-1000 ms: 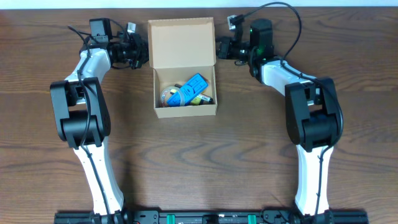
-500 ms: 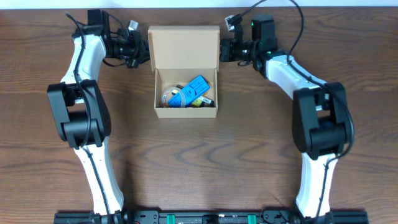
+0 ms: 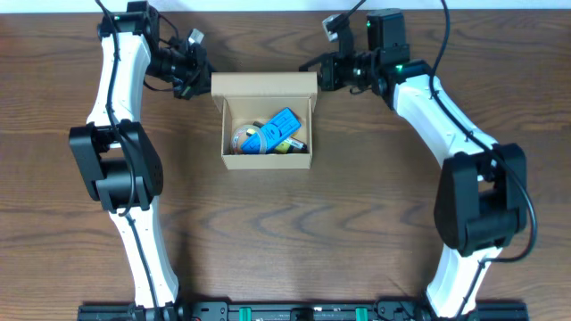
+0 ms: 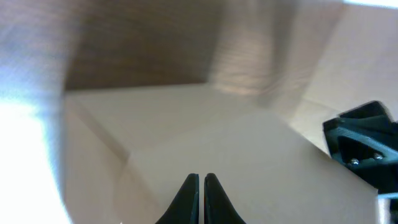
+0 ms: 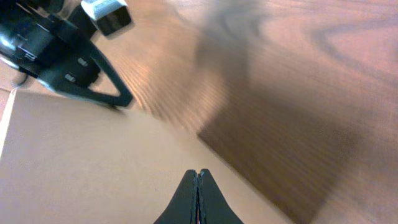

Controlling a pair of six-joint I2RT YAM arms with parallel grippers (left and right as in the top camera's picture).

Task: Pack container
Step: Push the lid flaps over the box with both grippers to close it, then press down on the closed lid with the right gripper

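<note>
The tan cardboard container [image 3: 268,161] sits at the table's back middle, open on top. Inside lie a blue packet [image 3: 278,123], a round item [image 3: 243,139] and a small dark item [image 3: 295,144]. Its hinged lid [image 3: 265,85] stands raised and looks foreshortened from overhead. My left gripper [image 3: 203,78] is shut at the lid's left edge; its tips [image 4: 201,178] rest against the tan lid surface [image 4: 249,143]. My right gripper [image 3: 319,75] is shut at the lid's right edge; its tips [image 5: 198,172] lie on the lid [image 5: 74,162].
The dark wood table [image 3: 357,223] spreads around the box. The table's back edge [image 3: 259,5] runs well behind the lid. Each wrist view shows the opposite gripper across the lid: the right one [image 4: 364,146] and the left one [image 5: 68,56].
Both grippers have moved toward the table's front and up at the lid's sides. The lid has swung up from lying flat behind the box and now looks much shorter from overhead.
</note>
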